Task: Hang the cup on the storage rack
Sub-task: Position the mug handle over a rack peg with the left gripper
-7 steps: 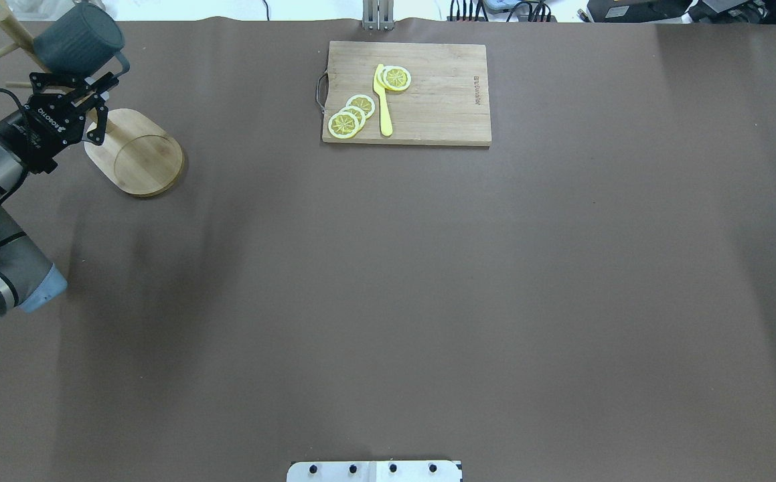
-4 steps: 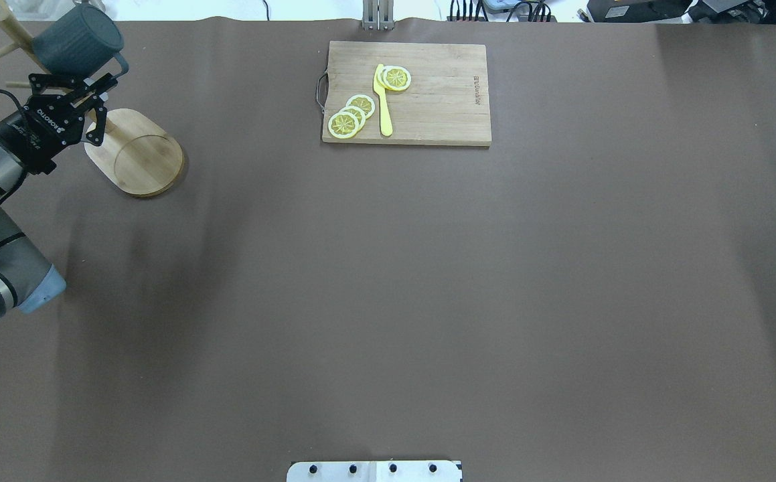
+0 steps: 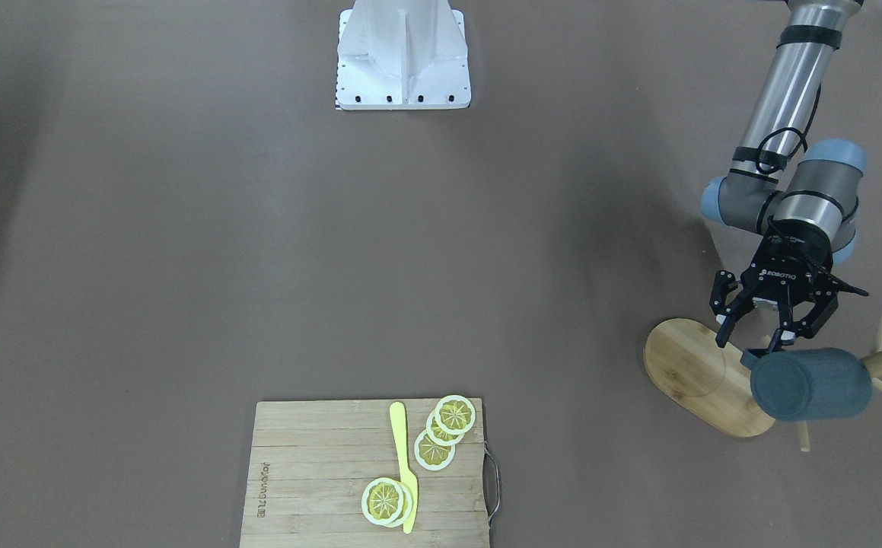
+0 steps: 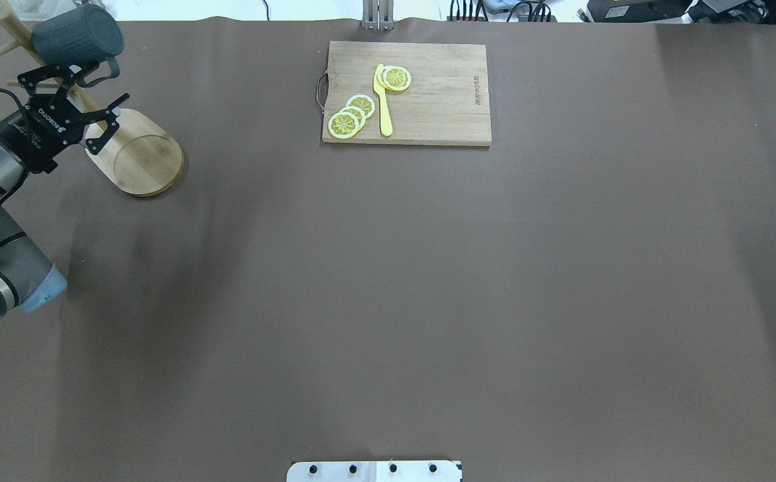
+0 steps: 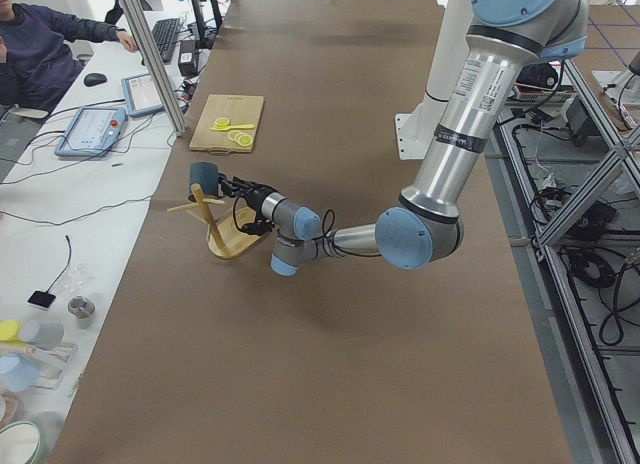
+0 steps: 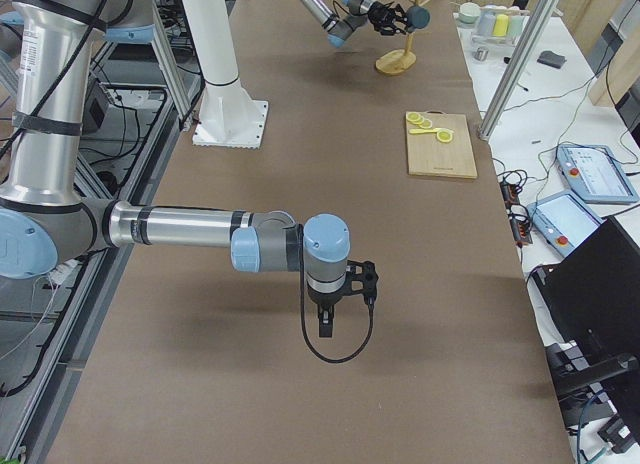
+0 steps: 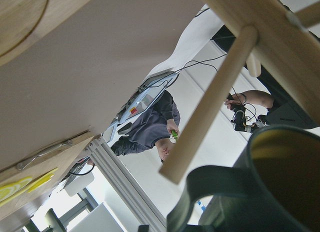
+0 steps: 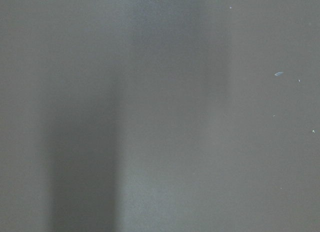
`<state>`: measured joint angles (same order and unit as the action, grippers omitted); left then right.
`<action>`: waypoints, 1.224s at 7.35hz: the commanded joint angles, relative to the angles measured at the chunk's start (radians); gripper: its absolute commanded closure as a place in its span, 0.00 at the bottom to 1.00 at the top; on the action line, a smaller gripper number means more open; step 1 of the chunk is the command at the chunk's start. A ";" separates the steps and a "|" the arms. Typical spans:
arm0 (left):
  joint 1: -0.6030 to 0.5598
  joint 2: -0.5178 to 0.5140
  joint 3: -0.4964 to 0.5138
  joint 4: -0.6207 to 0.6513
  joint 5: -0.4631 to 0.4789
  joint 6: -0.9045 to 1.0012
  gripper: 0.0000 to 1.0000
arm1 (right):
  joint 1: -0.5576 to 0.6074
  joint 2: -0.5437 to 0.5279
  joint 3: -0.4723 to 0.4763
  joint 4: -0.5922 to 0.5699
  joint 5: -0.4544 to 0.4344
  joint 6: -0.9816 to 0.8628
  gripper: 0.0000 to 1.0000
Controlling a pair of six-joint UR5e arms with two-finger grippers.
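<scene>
- Looks like the letting-go step, at the very end of the task: shows the cup (image 3: 810, 384) up on the storage rack (image 3: 676, 365), lying sideways against the post, with its handle (image 7: 210, 179) turned toward the left gripper (image 3: 766, 337).
- Cannot tell for sure from the left wrist view whether the nearest peg (image 7: 210, 104) passes through the handle loop or only lies just beside it. Judging from the front and overhead views, probably carries the cup on the rack with no help from the gripper.
- Holds the jaws of the left gripper about half open, with nothing between them, just beside the handle and not pressing on it.
- Next, probably calls for drawing the gripper straight back, away from the post and toward the robot, without brushing the handle or the thin pegs. Risks swinging the cup off its peg, or tipping the rack, by even a light knock there.
- Reaches in low with the left arm, forearm about level above the worktop (image 4: 428, 301), gripper pointing at the post over the oval base.
- Places the right gripper (image 6: 326, 329) well apart from the rack, pointing down over the brown worktop. Appears plainly in the right side view, with its jaws wide open.
</scene>
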<state>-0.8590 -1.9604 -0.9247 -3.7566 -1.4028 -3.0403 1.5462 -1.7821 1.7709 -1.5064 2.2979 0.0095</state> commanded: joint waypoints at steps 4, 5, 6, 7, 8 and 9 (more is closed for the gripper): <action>0.003 0.055 -0.184 -0.003 -0.004 0.084 0.02 | 0.000 0.001 -0.001 0.000 0.000 0.006 0.00; 0.005 0.055 -0.204 -0.002 -0.005 0.084 0.01 | 0.000 0.001 -0.001 0.000 0.000 0.006 0.00; 0.003 0.057 -0.223 -0.002 -0.007 0.087 0.01 | 0.000 0.001 -0.001 0.000 0.002 0.006 0.00; 0.003 0.057 -0.226 -0.006 -0.005 0.090 0.02 | -0.002 0.001 -0.002 0.000 0.000 0.006 0.00; 0.005 0.057 -0.241 -0.006 -0.005 0.169 0.02 | 0.000 0.001 -0.002 0.000 0.000 0.006 0.00; 0.009 0.072 -0.273 0.000 -0.007 0.252 0.01 | 0.000 0.000 -0.004 0.000 0.000 0.006 0.00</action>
<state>-0.8537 -1.8998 -1.1674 -3.7609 -1.4086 -2.8753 1.5458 -1.7812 1.7684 -1.5064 2.2981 0.0153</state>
